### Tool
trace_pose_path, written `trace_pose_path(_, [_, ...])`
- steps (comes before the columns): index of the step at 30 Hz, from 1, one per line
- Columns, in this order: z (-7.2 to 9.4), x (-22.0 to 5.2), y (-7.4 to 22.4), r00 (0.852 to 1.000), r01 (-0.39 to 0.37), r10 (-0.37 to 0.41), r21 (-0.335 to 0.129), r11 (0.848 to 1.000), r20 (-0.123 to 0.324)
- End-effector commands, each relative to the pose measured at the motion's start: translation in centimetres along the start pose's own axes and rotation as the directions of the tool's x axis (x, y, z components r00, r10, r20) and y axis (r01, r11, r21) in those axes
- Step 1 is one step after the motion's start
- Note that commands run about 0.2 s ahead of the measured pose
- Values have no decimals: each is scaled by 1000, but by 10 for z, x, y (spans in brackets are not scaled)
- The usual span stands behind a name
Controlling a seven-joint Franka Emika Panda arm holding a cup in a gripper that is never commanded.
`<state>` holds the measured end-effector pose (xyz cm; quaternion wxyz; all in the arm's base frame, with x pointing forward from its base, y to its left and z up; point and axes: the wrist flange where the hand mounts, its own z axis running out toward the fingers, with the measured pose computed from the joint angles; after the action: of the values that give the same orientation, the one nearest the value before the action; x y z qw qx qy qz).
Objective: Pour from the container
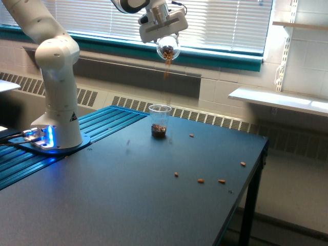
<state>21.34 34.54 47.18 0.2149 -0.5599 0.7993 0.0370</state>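
1. Exterior view, at its left: the white Franka Panda arm (57, 77) rises from a round base with a blue light, mounted on a blue ribbed metal platform (97, 128) that adjoins the dark matte table (128, 205).
2. Upper centre: the white gripper (164, 35) is clamped around the small clear rounded glass-like container (168, 50), held high above the table and tilted. Brown nut-like pieces show through its wall.
3. Just below the container, a thin blurred brown stream of falling pieces (166, 72) hangs in the air in front of the dark wall panel.
4. Directly beneath the stream, a taller straight-sided clear plastic cup (160, 121) stands upright on the table, well apart from the container, with a layer of brown pieces at its bottom.
5. Toward the exterior view's right: several loose brown pieces (200, 180) lie scattered on the table surface, apart from the cup.
6. Background: a window with white horizontal blinds (225, 20) over a teal sill.
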Motion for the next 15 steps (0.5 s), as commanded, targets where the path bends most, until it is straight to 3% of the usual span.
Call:
trace_pose_path(1, [-4,-2,-3,1000,4,-4,3,1000,11])
trace_pose_path(15, [-6,-6,-4,1000,14,-14,7,1000,22])
